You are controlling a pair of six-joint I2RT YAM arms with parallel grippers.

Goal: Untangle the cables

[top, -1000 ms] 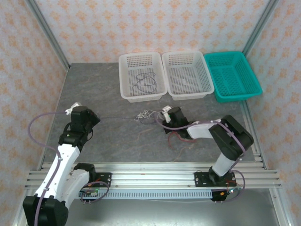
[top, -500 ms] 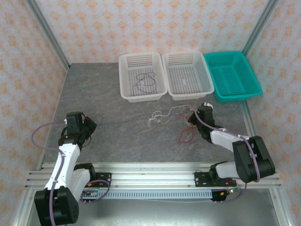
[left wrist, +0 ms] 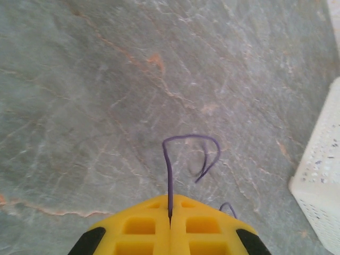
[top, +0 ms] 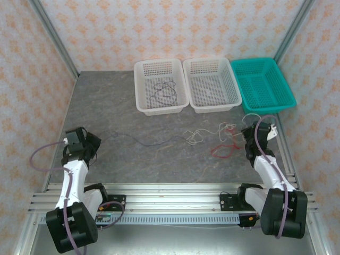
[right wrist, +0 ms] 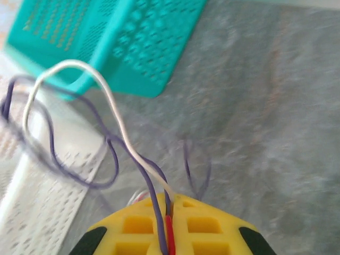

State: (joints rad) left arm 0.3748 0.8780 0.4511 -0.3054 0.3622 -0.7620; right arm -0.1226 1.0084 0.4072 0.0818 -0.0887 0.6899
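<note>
The left pincer (left wrist: 170, 206) is pressed together on one end of the purple cable (left wrist: 168, 164). The cable pokes out from between the yellow tips and curls on the counter (left wrist: 79, 95). From above, that cable runs in a long thin line across the counter toward the other arm.

The right pincer (right wrist: 169, 206) is pinching too. It holds the white cable (right wrist: 114, 114), the red cable (right wrist: 169, 226) and a purple strand all at once. Near it, the white and red cables lie in loose loops on the counter, just in front of the baskets.

The knot looks pulled wide open but not fully apart, since three colours meet in the right pincer. One dark cable (top: 162, 94) already lies in the left white basket (top: 139, 79). I think the job is about partway done. The purple, white and red ones must each come free and lie alone.
</note>
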